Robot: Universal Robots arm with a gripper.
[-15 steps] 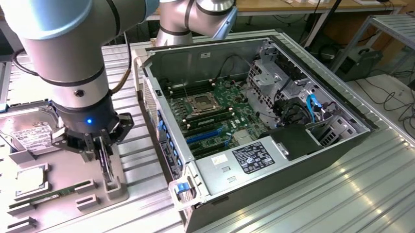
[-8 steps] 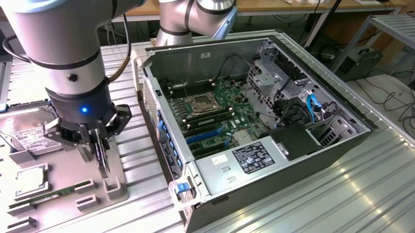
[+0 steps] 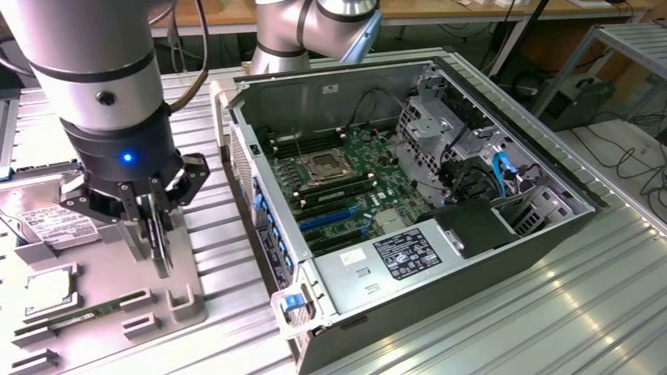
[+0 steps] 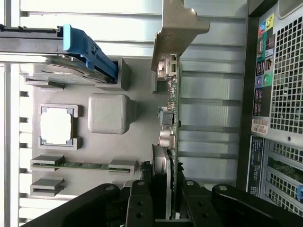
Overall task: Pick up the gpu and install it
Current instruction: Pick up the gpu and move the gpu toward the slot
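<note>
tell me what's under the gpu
Below the gpu, held edge-on by the gripper, the grey tray and the ribbed table show. The spot right beneath the card is covered by it.

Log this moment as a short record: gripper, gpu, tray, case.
gripper: shut on the gpu, above the gray tray
gpu: held on edge, its silver bracket at the end away from the fingers; outside the case
tray: holds a hard drive, a CPU and a RAM stick
computer case: open, at the exterior view's right of the tray, motherboard exposed
</note>
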